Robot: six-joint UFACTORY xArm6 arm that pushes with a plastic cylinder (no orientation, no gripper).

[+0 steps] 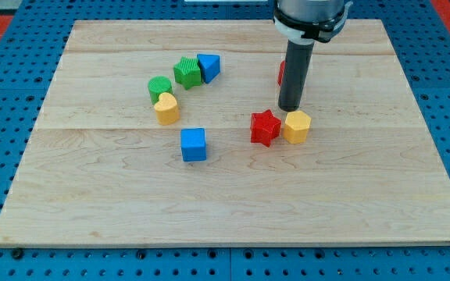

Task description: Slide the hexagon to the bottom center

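Note:
The yellow hexagon (pixel 296 126) sits right of the board's middle, touching or nearly touching a red star (pixel 265 127) on its left. My tip (pixel 289 108) stands just above the hexagon's top edge, slightly to its left, between it and the star. The rod rises from there toward the view's top. A red block (pixel 282 72) is mostly hidden behind the rod; its shape cannot be made out.
A blue cube (pixel 194 144) lies left of the star. At the upper left stand a yellow heart-like block (pixel 166 108), a green cylinder (pixel 159 87), a green block (pixel 187 72) and a blue block (pixel 208 66). The wooden board (pixel 233 226) lies on a blue pegboard.

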